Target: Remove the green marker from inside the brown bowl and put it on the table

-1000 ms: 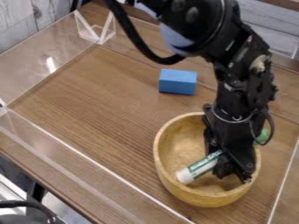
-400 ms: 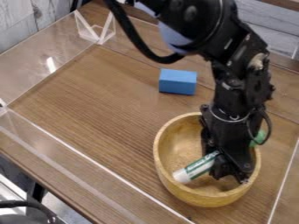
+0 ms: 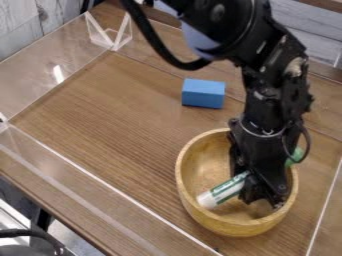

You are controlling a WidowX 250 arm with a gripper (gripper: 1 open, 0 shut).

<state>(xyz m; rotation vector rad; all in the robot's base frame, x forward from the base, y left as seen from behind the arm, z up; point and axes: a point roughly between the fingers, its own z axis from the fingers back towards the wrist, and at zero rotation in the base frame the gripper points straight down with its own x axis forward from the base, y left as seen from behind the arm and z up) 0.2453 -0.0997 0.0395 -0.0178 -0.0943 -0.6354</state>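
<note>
Claw pinching the green marker inside the brown bowl

Nearest the camera, the clear acrylic wall (image 3: 54, 160) is edging the table (image 3: 107, 110), and just behind it at the lower right the brown bowl (image 3: 201, 160) is sitting on the wood. Inside the bowl the green marker (image 3: 221, 190) is lying tilted, its white end toward the near rim and its green end up under the gripper (image 3: 257, 183), which is reaching straight down into the bowl with its jaws pressed together on the marker. Beyond the bowl a blue block (image 3: 203, 92) is resting on the tabletop, well apart from it, and the black arm (image 3: 247, 45) is arching overhead from the far side.
</note>
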